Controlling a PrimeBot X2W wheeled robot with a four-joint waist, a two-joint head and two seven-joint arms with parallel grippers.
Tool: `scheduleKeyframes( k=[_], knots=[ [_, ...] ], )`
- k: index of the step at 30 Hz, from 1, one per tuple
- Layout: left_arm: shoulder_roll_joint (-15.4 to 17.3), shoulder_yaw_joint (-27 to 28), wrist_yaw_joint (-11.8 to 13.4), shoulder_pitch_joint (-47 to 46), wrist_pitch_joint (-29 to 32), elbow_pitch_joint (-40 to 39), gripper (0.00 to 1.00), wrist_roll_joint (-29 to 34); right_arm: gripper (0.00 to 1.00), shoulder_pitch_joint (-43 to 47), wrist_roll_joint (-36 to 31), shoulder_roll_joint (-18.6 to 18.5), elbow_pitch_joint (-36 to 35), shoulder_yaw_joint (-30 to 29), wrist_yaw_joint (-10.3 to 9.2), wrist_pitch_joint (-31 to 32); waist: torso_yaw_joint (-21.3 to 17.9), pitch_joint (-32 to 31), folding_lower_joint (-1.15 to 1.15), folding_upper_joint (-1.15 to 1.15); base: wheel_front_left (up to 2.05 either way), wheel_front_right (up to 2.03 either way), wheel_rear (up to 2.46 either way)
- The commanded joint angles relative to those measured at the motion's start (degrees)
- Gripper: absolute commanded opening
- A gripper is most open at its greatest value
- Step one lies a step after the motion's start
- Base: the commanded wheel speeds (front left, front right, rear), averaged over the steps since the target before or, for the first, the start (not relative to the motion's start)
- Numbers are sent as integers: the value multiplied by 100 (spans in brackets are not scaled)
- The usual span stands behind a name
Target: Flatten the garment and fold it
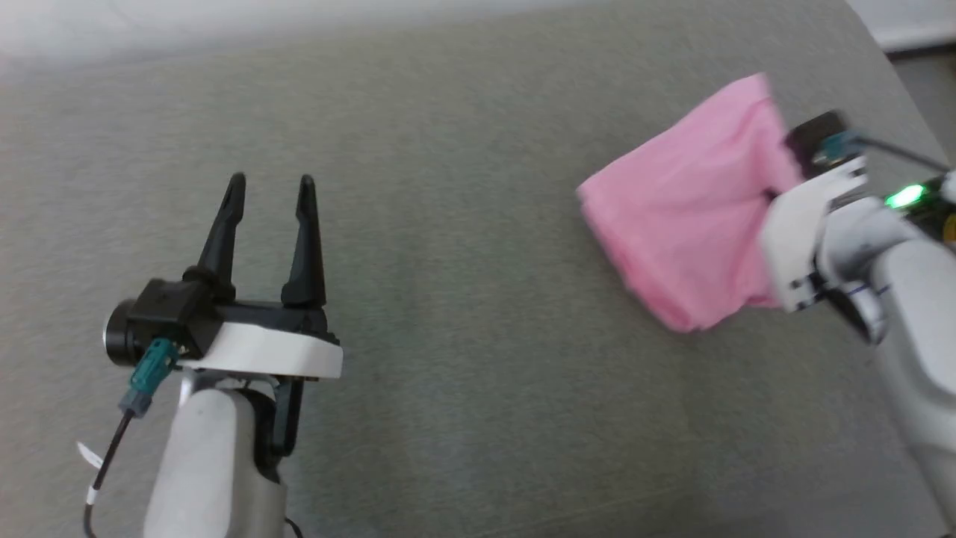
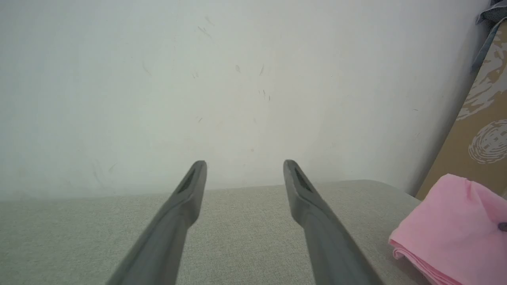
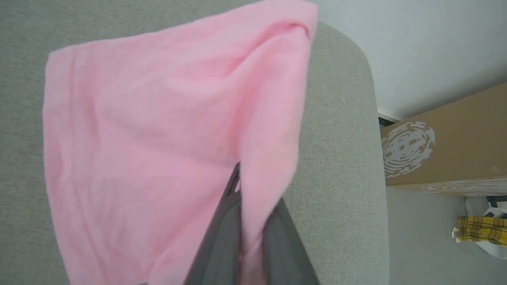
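— How many garments?
— One pink garment, near the cushion's right edge, its fabric pinched in the closed right gripper.
— The left gripper?
— Fingers spread wide, empty, well apart from it. One cardboard box, white swirl print.

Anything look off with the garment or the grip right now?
No: the garment is folded into a neat, layered square, near the right corner of the grey cushion. The right gripper has its fingers shut on a raised fold of it. The left gripper is open over bare cushion, well away from it.
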Motion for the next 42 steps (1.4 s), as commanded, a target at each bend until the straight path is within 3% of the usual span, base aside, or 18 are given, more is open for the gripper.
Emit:
scheduleKeyframes(
  k=[1,9,17,23,24,25,26,31,36,42],
  knots=[
    [67,-6,-43,-83,-27,-49,100,103,0,-123,-103,-28,112,-125,-12,-60,-739,655,0,-1,0,0,0],
    [349,-138,-84,-451,-25,-151,100,354,0,-773,-986,-113,1124,-1331,-12,-719,-1115,1416,0,-1,0,0,0],
    [521,-341,-123,-793,74,-211,100,430,0,-1211,-1637,-245,1961,-2445,-12,-1492,-845,1939,0,-1,0,0,0],
    [633,-345,-114,-883,138,-319,100,432,0,-1418,-2139,-227,2158,-3188,-12,-2013,-605,2137,0,-1,0,0,0],
    [648,-353,-110,-887,141,-326,100,440,7,-1440,-2174,-202,2205,-3326,-12,-2081,-571,2149,0,-1,0,0,0],
    [650,-353,-102,-886,138,-327,100,433,46,-1444,-2250,-186,2275,-3424,-12,-2083,-545,2147,0,-1,0,0,0],
    [642,-353,-94,-881,131,-323,100,418,100,-1442,-2328,-172,2345,-3515,-12,-2059,-519,2131,0,-1,0,0,0],
    [557,-369,-61,-763,68,-170,100,325,100,-1305,-2841,-169,2423,-4133,-12,-2030,-397,1805,0,-1,0,0,0],
    [372,-356,-40,-539,-5,125,100,125,100,-924,-3198,-30,2217,-4743,-12,-2217,-181,1086,0,-1,0,0,0],
    [195,-228,-36,-125,-24,336,100,-139,100,-342,-2777,268,1999,-4615,-12,-3013,159,137,0,-1,0,0,0]
  ],
)
